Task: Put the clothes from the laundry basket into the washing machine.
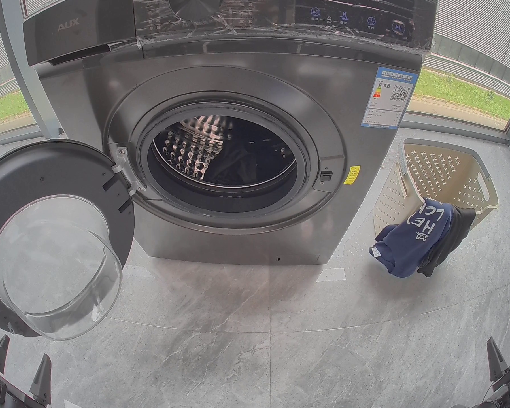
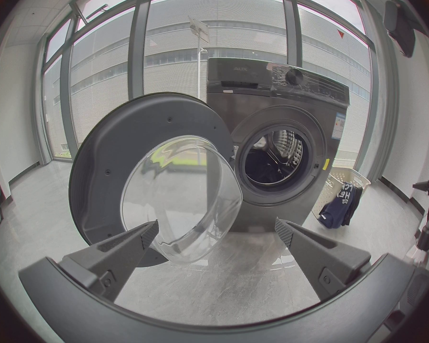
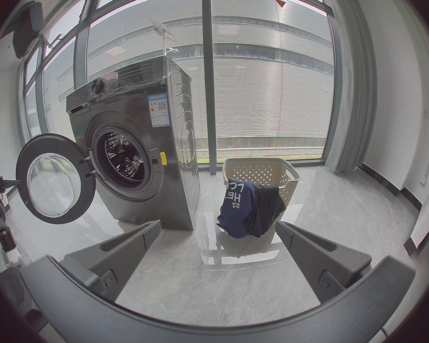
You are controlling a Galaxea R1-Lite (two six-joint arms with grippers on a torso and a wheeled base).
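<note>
Both my grippers hung low over the grey floor (image 1: 266, 335), well short of the laundry. My left gripper (image 2: 216, 225) had its jaws spread wide with nothing between them. Directly ahead of those jaws stood the washer's door (image 2: 148, 167), swung fully open to the left, its clear bowl bulging out toward me. It stood between my left jaws and the left part of the washer (image 1: 226, 233). The mouth of the drum (image 1: 221, 154) lay ahead and to the right of them, unblocked. A dark cloth (image 1: 238, 162) lay inside against the studded steel wall.

My right gripper (image 3: 217, 225) was likewise wide open and held nothing. Ahead of its jaws, across a stretch of bare floor, stood the basket (image 3: 267, 170), a pale perforated tub set just beside the washer's right flank. A blue shirt (image 3: 238, 206) with white lettering was draped over the basket's near rim and hung down its outer wall toward the floor. A dark garment (image 3: 267, 210) hung over the same rim, touching the shirt on its right. Nothing stood between the right jaws and these two pieces.

Clear film (image 1: 277, 7) wrapped the washer's control panel, and a blue-and-white label (image 1: 388, 97) sat on its front, up and to the right of the opening. Tall windows (image 3: 271, 72) rose behind the machine and basket.
</note>
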